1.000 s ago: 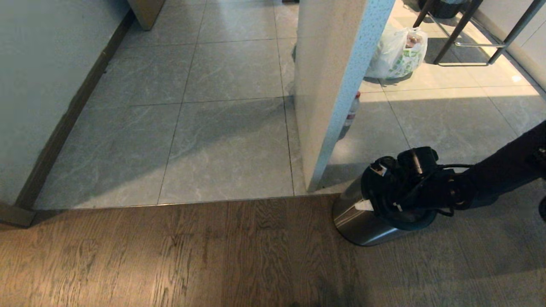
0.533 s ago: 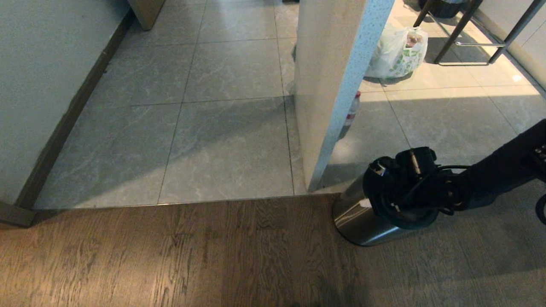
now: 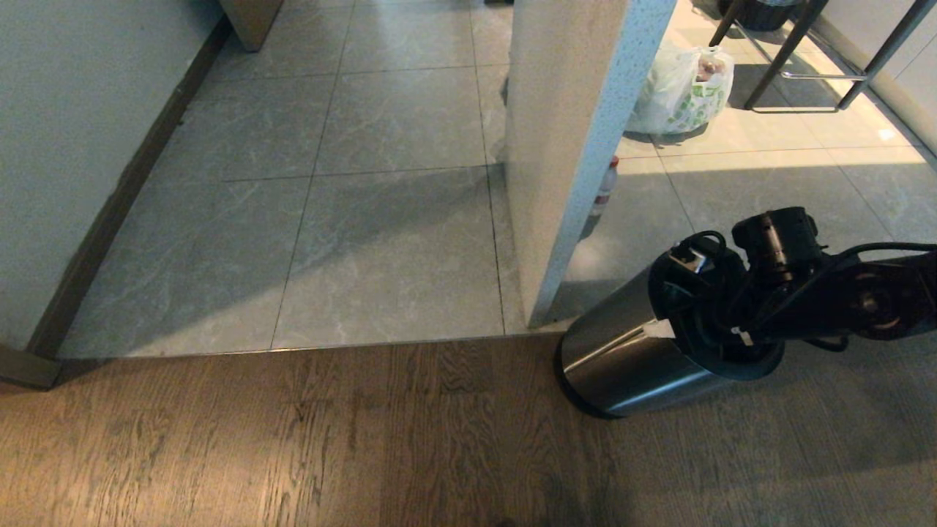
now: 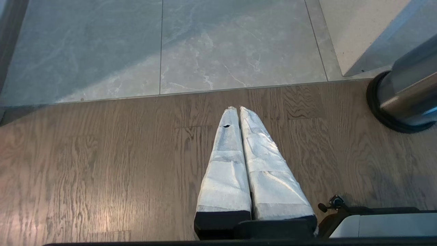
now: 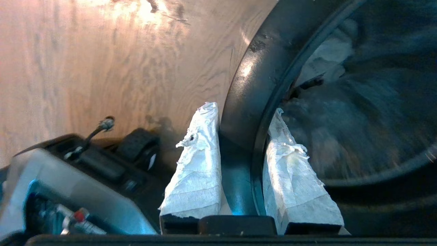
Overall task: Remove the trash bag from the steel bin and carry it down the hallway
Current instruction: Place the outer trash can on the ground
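at lower right, the right gripper (image 5: 244, 112) was clamped on the tilted brushed stainless-steel bin's (image 3: 629, 359) black rim ring; the left gripper's (image 4: 235, 109) jaws were together.

The steel bin (image 3: 629, 359) leans on the wood-plank floor (image 3: 293, 439), just before the tiled hallway (image 3: 381, 241) and beside the foot of a pillar (image 3: 571, 146). The right gripper (image 5: 239, 136) straddles the bin's rim, 1 finger inside and 1 outside. Behind the pillar sits a printed bag (image 3: 681, 91); a bottle (image 3: 605, 187) stands against the pillar.
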Robot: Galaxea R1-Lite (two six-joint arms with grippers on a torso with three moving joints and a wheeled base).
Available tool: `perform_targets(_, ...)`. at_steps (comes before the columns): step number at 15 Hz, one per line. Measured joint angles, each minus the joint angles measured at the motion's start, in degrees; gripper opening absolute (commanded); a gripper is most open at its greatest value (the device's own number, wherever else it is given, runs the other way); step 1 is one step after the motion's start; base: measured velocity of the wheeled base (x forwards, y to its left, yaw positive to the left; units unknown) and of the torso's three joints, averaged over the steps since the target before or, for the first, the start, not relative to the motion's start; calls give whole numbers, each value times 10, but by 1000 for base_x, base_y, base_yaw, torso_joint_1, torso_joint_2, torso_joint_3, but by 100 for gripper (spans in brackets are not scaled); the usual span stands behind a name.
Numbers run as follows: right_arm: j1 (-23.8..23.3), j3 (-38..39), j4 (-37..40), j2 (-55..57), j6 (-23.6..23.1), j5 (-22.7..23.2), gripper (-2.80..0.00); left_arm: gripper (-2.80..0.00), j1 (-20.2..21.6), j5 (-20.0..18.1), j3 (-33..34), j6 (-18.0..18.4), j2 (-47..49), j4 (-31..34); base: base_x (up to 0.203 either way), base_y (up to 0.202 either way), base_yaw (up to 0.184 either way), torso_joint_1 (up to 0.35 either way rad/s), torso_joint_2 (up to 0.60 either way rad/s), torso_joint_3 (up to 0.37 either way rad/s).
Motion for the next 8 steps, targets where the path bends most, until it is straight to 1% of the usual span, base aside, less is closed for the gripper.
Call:
perform_targets(4,0,-1,44,-94,1,1,-280,-280,0,0,0,0,0,0,0,0,0,0,0,0)
perform_targets(8,0,-39,155,-198,3,2,-280,-280,0,0,0,0,0,0,0,0,0,0,0,0)
